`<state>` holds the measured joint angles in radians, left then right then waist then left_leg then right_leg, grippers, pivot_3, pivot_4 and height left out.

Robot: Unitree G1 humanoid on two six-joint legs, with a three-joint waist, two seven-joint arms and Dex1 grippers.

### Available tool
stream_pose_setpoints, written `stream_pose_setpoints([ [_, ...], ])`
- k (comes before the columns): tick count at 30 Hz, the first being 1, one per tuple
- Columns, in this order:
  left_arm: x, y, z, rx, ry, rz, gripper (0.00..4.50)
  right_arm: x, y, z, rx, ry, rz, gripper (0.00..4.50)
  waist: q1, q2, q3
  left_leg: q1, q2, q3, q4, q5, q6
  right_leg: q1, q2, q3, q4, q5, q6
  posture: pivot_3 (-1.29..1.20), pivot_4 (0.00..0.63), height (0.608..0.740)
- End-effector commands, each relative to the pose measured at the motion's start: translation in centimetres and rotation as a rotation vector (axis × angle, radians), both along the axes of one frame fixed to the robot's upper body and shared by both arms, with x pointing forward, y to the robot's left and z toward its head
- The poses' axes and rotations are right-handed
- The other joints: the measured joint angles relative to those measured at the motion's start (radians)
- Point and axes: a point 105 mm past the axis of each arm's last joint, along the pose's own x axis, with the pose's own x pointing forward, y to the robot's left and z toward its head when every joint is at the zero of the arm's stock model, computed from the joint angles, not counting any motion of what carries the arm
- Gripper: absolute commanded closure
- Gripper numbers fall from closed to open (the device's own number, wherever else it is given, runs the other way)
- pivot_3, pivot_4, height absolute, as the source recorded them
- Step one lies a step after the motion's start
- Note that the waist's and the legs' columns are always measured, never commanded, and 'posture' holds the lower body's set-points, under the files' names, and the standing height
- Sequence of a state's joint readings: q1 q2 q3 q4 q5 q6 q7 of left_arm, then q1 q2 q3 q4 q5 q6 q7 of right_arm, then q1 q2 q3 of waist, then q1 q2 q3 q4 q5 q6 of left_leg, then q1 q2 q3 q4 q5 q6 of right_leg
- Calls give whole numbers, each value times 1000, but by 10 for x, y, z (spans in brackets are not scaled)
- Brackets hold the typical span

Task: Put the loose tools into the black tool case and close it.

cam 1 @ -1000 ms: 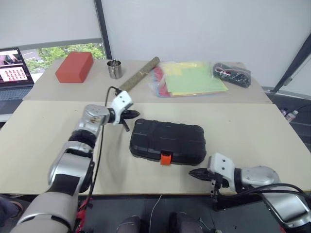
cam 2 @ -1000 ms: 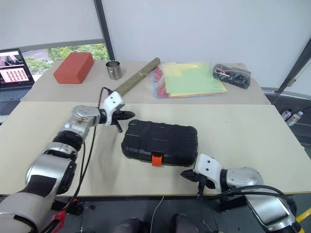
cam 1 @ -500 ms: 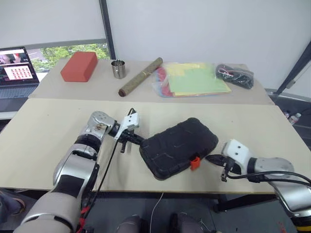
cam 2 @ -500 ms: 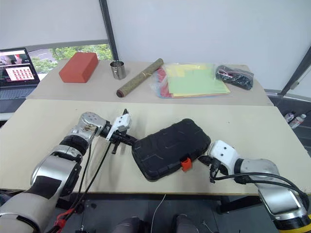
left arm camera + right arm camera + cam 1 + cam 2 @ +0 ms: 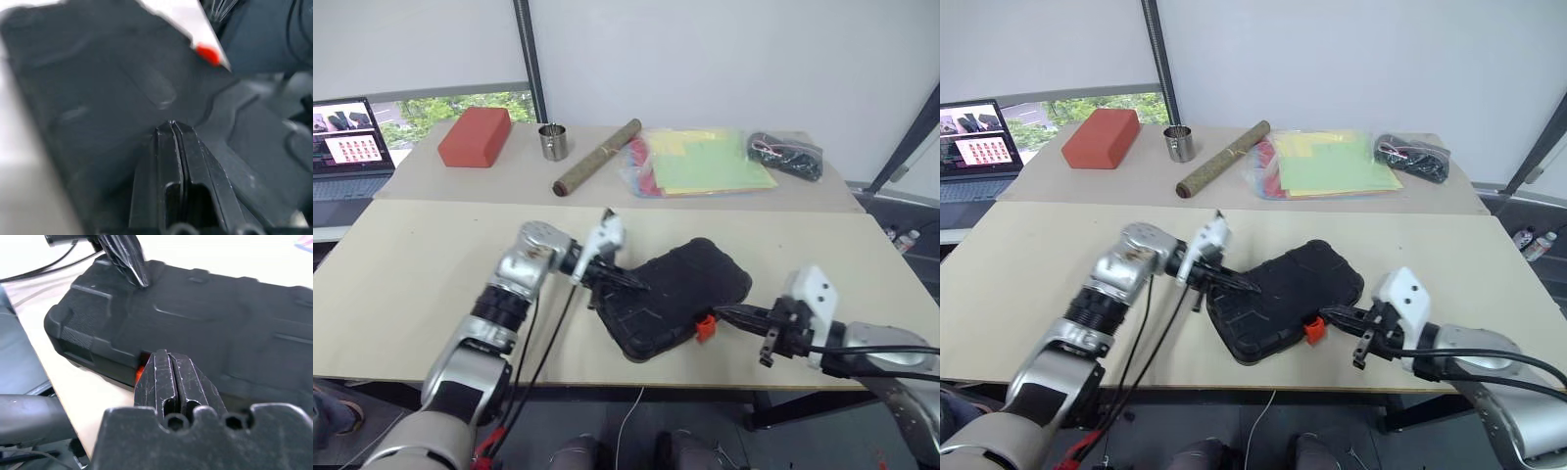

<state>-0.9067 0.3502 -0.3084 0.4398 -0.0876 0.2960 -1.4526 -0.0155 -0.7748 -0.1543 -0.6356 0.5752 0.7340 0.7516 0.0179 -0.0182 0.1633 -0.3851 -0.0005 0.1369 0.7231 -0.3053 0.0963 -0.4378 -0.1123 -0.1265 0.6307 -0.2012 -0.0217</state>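
Compared with one second ago, we find the tool case turned: it then lay square to the table edge with its orange latch facing us; it now sits skewed, the latch corner swung toward our right arm and the far end angled away. Both arms have moved in as well. The left gripper, which stood off the case's rear left corner, now has its closed tips resting on the lid near that corner. The right gripper has risen from the table edge and its tips now point at the latch from just beside it.

Both sets of jaws are pressed together and pinch nothing; each wrist view shows the two fingers meeting along one seam.

We judge that the case is being repositioned and steadied so the latch can be reached. The lid is shut and no loose tools are left on the table, so fastening the latch remains to be done.

Condition of the case: black moulded plastic, rounded corners, textured panels with raised ribs on the lid, and a small orange latch on the front edge. It lies directly under the left jaws and straight ahead of the right jaws.
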Motion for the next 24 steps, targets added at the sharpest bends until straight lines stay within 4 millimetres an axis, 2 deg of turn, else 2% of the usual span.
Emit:
stream_pose_setpoints([
  [1,5,-6,-15,91,-89,-11,4436,0,-3,-11,-89,28,-1,4500,1,1,0,0,0,0,0,0,0,0,0,0,0,0,0,0,150,736],
  [7,3,-8,-14,82,-108,-42,4436,-9,-16,-21,-120,52,-40,4500,1,1,-1,1,0,0,0,0,1,0,0,0,0,0,0,0,150,736],
  [11,-1,-11,-18,95,-140,-86,4436,-14,-23,-20,-48,62,-108,4500,1,0,-1,1,0,0,0,0,1,1,0,0,0,0,0,0,150,736],
  [16,-3,-16,-29,152,-217,-151,4436,-25,-18,-47,-60,143,-102,4500,5,1,-1,1,1,0,-1,-1,1,1,0,0,0,0,0,0,150,736],
  [20,-3,-26,-33,166,-253,-188,4436,-6,-13,-62,-56,131,-143,4500,6,0,-4,3,1,0,0,-1,2,2,0,0,-1,-1,2,0,150,736],
  [23,-1,-30,-33,164,-262,-195,4436,4,-9,-61,-57,106,-148,4500,8,2,-5,2,1,0,1,-2,4,2,-1,0,-1,-4,7,0,150,736],
  [24,-1,-31,-34,172,-274,-206,4436,10,-4,-53,-36,81,-140,4500,7,2,-5,2,0,0,2,-3,4,2,-1,0,-1,-4,7,0,150,736],
])
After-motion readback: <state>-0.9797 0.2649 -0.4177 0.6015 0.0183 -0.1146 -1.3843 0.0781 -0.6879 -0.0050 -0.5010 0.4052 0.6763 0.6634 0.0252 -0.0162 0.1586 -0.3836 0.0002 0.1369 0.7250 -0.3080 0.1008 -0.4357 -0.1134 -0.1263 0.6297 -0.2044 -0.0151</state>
